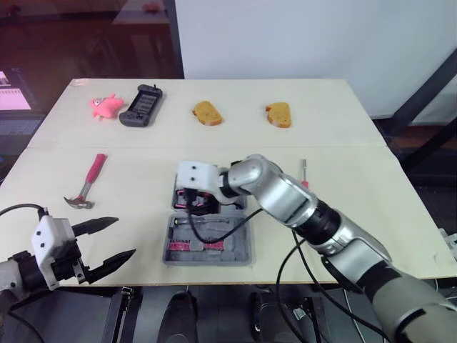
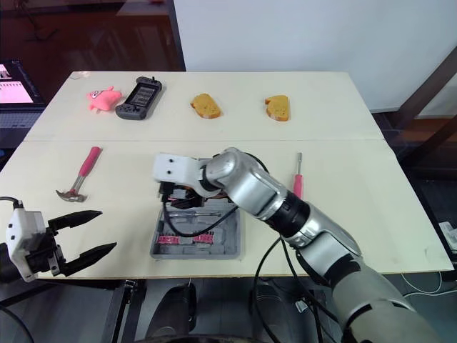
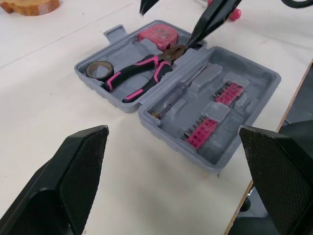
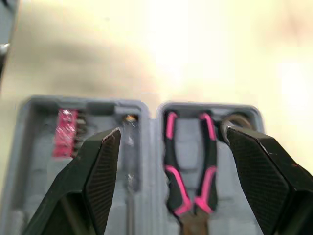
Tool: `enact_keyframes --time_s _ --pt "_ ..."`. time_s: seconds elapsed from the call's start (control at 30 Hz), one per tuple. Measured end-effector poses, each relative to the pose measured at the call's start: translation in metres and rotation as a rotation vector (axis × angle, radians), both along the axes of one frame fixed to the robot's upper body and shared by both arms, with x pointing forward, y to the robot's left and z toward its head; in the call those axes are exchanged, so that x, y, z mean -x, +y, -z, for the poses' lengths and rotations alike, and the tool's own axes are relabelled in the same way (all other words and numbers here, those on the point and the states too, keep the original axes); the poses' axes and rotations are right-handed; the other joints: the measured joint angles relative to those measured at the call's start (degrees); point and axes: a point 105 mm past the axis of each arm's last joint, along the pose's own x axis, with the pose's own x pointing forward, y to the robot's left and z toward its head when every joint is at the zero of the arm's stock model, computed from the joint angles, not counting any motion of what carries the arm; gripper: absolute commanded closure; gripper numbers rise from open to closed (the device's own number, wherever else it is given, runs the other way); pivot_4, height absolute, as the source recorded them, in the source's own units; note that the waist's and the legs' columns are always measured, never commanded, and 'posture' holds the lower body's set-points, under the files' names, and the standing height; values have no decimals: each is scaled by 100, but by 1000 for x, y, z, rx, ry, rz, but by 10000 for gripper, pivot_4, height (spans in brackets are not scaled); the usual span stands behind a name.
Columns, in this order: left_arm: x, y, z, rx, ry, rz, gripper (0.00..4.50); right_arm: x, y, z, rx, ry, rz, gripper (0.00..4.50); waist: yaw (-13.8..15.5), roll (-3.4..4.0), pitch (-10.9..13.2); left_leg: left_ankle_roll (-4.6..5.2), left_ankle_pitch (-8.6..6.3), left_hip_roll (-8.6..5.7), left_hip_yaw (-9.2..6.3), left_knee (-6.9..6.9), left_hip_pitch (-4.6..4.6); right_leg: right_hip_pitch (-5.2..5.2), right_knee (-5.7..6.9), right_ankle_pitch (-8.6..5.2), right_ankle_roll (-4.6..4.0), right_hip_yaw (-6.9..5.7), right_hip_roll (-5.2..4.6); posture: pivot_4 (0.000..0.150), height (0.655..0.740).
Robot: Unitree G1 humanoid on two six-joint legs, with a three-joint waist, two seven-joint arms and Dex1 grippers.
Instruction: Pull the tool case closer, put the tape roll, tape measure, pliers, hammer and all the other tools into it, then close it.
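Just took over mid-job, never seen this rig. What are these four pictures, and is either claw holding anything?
It is a two-armed humanoid robot. The two wide pictures come from its head camera, looking down at the table. The two close ones come from its wrist cameras, looking along each claw's black fingers. The grey tool case lies open, holding the pliers, tape roll and tape measure. The hammer and a pink screwdriver lie on the table outside it. At the far edge are a pink toy, a game controller and two bread pieces. The right claw is open above the pliers; the left claw is open, left of the case. Neither holds anything.
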Motion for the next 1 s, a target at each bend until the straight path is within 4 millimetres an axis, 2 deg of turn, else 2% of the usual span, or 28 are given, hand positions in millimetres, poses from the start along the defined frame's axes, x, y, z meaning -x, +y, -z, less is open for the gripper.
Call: enact_keyframes --time_s 0.07,0.17,0.2,0.33,0.57,0.87,1.0 --pt "-2 0 0 3 3 3 0 0 -6 6 -64 59 4 26421 -3 -1 0 0 0 0 0 -2 3 1 2 4 7 0 1 1500 7207" --pt "-6 -2 -5 -2 -15 17 0 5 -14 22 -87 83 -29 42491 -16 -1 0 0 0 0 0 -4 3 0 2 6 12 0 1 1500 7207" --pt "-7 -2 -5 -3 -15 20 0 7 -15 28 -92 93 -36 44490 -22 0 0 0 0 0 0 -4 3 0 1 7 13 0 1 1500 7207" --pt "-9 -5 -4 1 -8 42 0 4 -15 48 -110 133 4 44490 -25 0 0 1 0 0 0 -3 5 -1 5 7 12 0 2 1500 7207" --pt "-10 -6 -5 -2 -12 47 0 2 -8 67 -132 169 42 44490 -10 0 0 0 0 0 0 -2 4 0 5 7 13 0 1 1500 7207" --pt "-9 -2 -2 -2 4 45 0 -3 -12 94 -118 217 61 44490 -15 -1 -1 0 0 0 0 -3 6 2 5 7 13 0 2 1500 7207" --pt "-9 -1 -2 -12 6 49 0 -5 -11 99 -112 214 51 44490 -32 -1 -6 0 0 1 0 -6 22 15 6 7 13 0 2 1500 7207"
